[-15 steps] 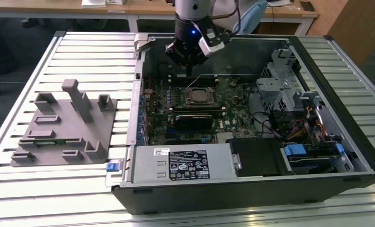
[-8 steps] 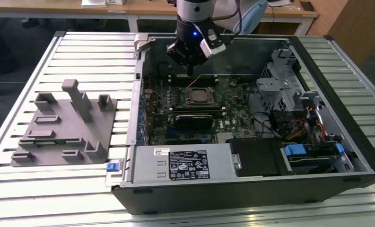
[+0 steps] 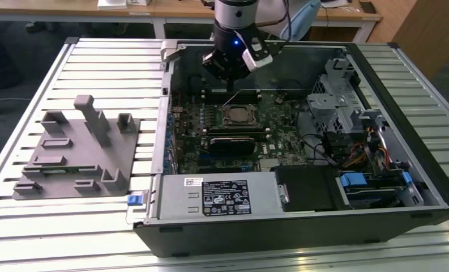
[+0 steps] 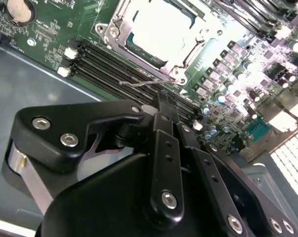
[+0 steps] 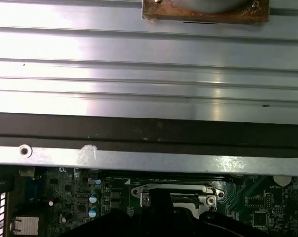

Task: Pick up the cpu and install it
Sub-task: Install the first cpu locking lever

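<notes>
**A:** Where is the cpu [image 4: 161, 29] now?

**B:** In the second wrist view it lies flat inside the metal frame of the socket [image 4: 120, 30] on the green board [image 4: 50, 34], its pale top bright under the light. In the exterior view the same chip sits mid-board inside the open computer case [image 3: 405, 187].

**A:** And the gripper [image 4: 165, 106]?

**B:** It hangs just above the board, beside the socket's thin wire lever [image 4: 144, 83]. Its fingers [image 4: 164, 118] are pressed together and pinch nothing.

**A:** So which step is this?

**B:** I judge the chip is already placed. Locking it in would call for a careful push on that slim lever, without skidding onto the memory slots [image 4: 119, 66].
</notes>
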Tool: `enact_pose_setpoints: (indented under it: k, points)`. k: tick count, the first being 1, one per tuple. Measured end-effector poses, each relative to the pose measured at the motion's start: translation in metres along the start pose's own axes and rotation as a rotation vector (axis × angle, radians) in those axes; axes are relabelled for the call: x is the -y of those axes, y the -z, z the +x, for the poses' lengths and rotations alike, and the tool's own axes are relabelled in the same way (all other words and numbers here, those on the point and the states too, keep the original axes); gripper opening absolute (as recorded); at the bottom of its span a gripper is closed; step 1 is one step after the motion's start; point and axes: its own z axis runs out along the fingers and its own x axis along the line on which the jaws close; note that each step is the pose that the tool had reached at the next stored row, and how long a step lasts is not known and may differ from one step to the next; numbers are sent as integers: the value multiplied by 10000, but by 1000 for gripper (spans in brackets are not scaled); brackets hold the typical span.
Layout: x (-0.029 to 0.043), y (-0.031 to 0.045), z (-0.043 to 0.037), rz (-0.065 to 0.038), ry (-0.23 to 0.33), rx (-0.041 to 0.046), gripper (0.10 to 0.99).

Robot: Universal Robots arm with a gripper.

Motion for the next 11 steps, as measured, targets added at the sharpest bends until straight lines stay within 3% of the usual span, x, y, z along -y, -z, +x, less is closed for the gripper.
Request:
enact_pose_setpoints:
  k: [11]
  points:
    - [5,-61,-94,1,-1,-1,106]
